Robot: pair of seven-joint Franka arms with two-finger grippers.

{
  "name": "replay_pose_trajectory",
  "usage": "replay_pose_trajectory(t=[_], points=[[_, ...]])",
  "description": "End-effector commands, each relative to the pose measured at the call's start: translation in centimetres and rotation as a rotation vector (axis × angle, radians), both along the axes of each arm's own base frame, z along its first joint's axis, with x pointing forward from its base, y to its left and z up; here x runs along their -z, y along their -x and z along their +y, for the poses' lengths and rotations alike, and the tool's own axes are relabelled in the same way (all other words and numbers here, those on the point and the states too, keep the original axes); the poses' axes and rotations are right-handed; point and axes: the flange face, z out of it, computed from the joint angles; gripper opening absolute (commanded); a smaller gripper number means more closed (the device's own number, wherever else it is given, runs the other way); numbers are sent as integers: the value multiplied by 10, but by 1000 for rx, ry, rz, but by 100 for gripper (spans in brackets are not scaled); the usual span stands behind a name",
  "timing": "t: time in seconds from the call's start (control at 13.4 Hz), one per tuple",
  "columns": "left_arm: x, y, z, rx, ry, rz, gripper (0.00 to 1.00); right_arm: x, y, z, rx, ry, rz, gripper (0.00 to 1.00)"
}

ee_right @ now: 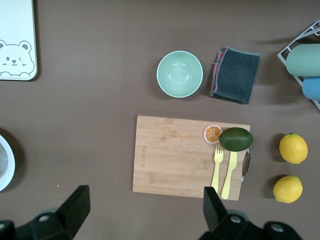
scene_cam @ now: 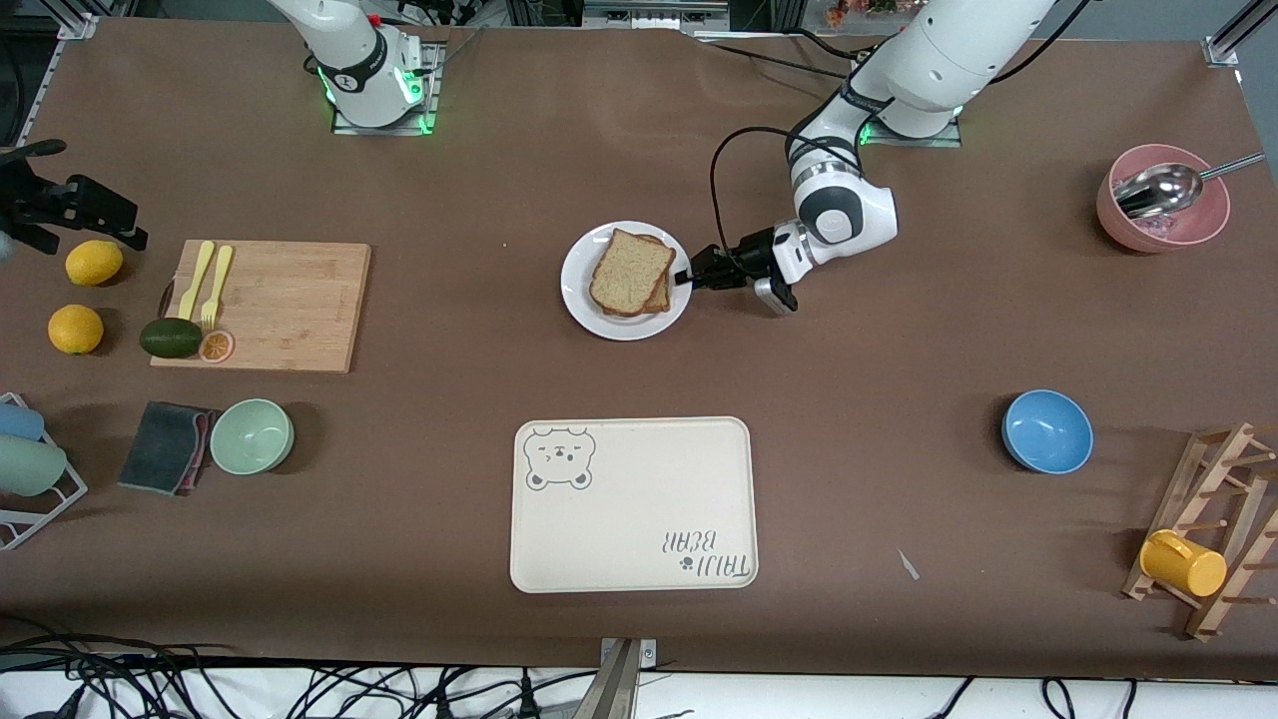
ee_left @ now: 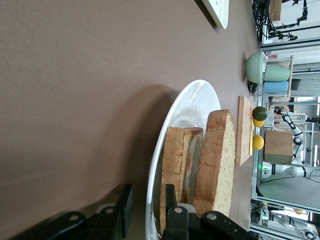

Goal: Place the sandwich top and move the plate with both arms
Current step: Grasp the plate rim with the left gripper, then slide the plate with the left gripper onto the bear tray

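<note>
The table [scene_cam: 899, 330] is carrying a bear-printed tray [scene_cam: 633, 504], lying bare nearer the front camera than the plate [scene_cam: 580, 296]. The plate is holding a stacked sandwich, the sandwich top [scene_cam: 630, 270] lying uppermost. A pink bowl [scene_cam: 1163, 213] at the left arm's end is holding a metal scoop [scene_cam: 1158, 189]; the blue bowl [scene_cam: 1046, 430] and green bowl [scene_cam: 252, 435] are sitting bare.

The left tool [scene_cam: 687, 278] is straddling the plate's rim, one finger [ee_left: 170, 197] above and one below, not yet pressing. The right tool [ee_right: 142, 202] is hanging wide open over the table near the cutting board [ee_right: 180, 156], holding nothing.

Only the left wrist view is showing the gap between the slices.
</note>
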Motion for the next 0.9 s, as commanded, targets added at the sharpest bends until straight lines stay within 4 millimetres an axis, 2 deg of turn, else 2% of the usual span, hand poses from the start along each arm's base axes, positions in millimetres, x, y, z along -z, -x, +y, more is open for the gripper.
replay_pose_trajectory(t=[0.0,0.52,0.82], points=[[-1,3,-14,-22,1,-18,26,-2,1,0,8,-10,0,100],[0,4,-14,-20,-2,-22,0,-2,0,3,4,-9,-4,100],[0,2,-13,-22,-1,-24,0,-2,1,2,5,-13,0,100]])
